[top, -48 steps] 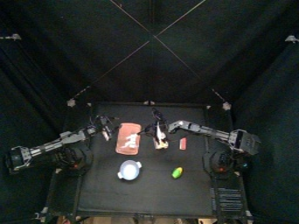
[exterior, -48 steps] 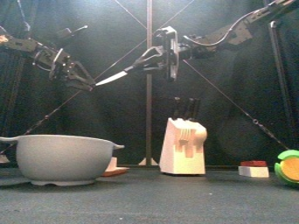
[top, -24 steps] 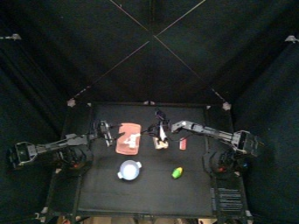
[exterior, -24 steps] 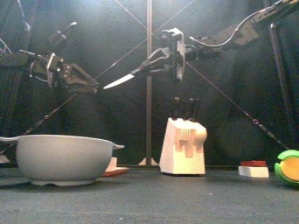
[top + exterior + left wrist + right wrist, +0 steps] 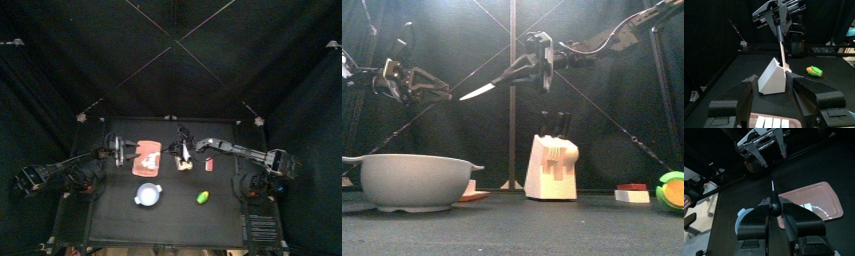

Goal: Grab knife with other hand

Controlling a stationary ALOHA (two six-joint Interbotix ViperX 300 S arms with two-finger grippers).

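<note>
The knife (image 5: pixel 492 84) is held in mid-air above the table (image 5: pixel 596 222) by the right gripper (image 5: pixel 537 62), whose jaws are pinched on its dark handle; the blade is angled down toward the left gripper (image 5: pixel 393 62). The left gripper is raised beside the blade tip, apart from it, with its jaws spread wide. The knife block (image 5: pixel 552 165) and grey bowl (image 5: pixel 412 180) are seen below.
</note>
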